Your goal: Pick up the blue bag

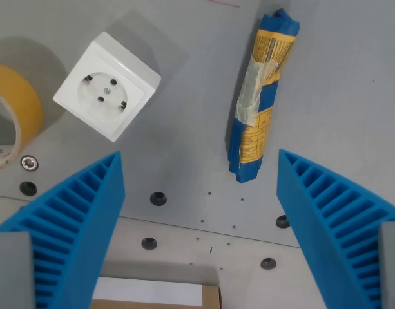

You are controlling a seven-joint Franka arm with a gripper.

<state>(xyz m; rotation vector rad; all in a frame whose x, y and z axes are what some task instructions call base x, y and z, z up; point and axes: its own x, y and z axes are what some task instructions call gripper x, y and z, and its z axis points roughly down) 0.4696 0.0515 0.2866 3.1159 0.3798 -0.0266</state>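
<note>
Gripper fingers spread wide, empty | hovers above table | blue bag lies beyond fingertips

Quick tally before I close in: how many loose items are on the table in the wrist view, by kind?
Blue bag: 1
White socket cube: 1
Yellow tape roll: 1
Cardboard box: 1
Total: 4 loose items. The blue fingers are spread wide with nothing between them.
</note>
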